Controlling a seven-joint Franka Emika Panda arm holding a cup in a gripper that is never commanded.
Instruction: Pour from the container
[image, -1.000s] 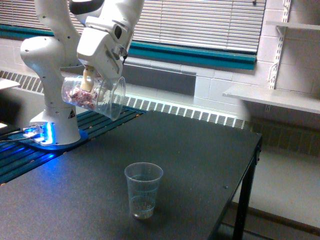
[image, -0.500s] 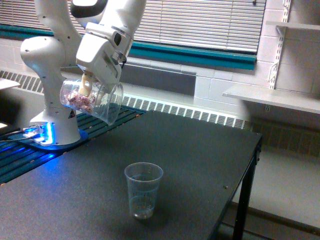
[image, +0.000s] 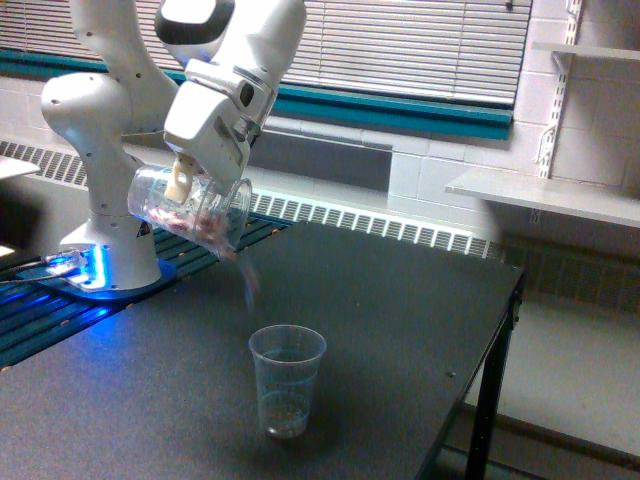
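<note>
The container (image: 192, 208) is being gripped by the closed jaws and has been tipped further. Bits are now being spilled over its rim toward the ribbed cup (image: 287, 380) below, so pouring is being started.

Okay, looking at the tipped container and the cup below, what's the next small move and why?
Probably hold the tilt and shift slightly toward the ribbed cup. The container is tipped, bits are blurring off its lip, and the stream looks to fall just toward the exterior view's left of the cup's mouth.

Robotics lab, cinder-block wall (image: 440, 170), window blinds (image: 420, 45), baseboard radiator (image: 380, 225), bracket shelves (image: 560, 195), black worktable (image: 400, 300)
</note>
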